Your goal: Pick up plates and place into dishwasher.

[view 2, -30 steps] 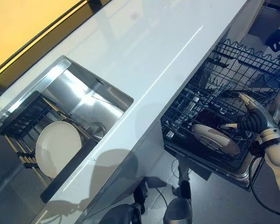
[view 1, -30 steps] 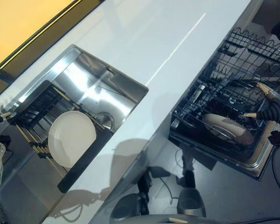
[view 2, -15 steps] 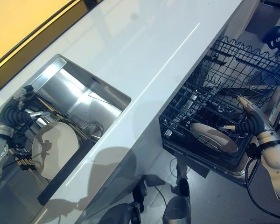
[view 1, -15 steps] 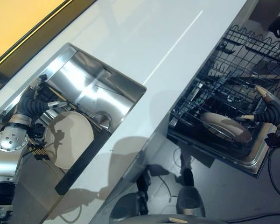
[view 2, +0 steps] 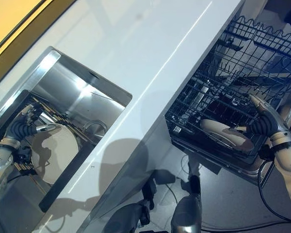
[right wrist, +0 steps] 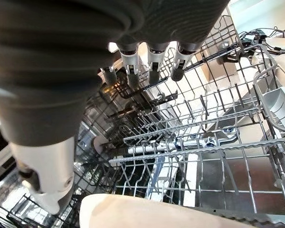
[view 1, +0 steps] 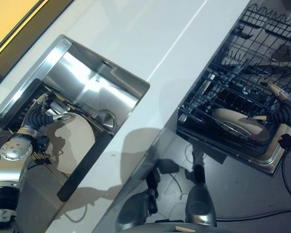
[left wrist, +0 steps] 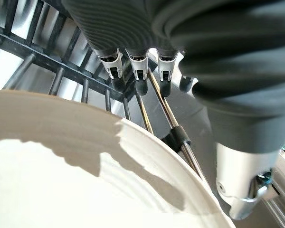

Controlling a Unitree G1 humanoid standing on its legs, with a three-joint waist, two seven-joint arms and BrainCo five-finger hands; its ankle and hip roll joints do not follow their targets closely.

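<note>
We find the left hand (view 1: pixel 47 115) down in the sink (view 1: pixel 117 80), over the far-left edge of the white plate (view 1: pixel 72 143) that lies on the black drying rack (view 1: pixel 20 108) set across the basin. A second ago this hand was off at the left margin, clear of the rack; half a second ago it had come in above the plate, and it now sits lower and closer to the rim. In the left wrist view the fingers (left wrist: pixel 141 76) are extended and apart from the thumb, their dark tips over the rack bars just beyond the plate's edge. We see no grip on the plate yet, and we cannot tell whether any fingertip touches it.

The right hand (view 2: pixel 262 122) holds at the near-right corner of the pulled-out dishwasher rack (view 1: pixel 242 73), fingers straight, thumb spread and clamped on nothing. A second plate (view 1: pixel 240 124) stands tilted in the rack just left of it, already loaded. This hand has barely shifted across the three moments.

The whole scene has slid somewhat between pictures, which we attribute to the head camera, not to the sink or bench (view 1: pixel 150 34).

Our judgement: one plate is stowed, one remains in the sink, and the left hand is closing in for the pick. The flat plate offers little purchase; getting under its rim looks to be the difficulty.
</note>
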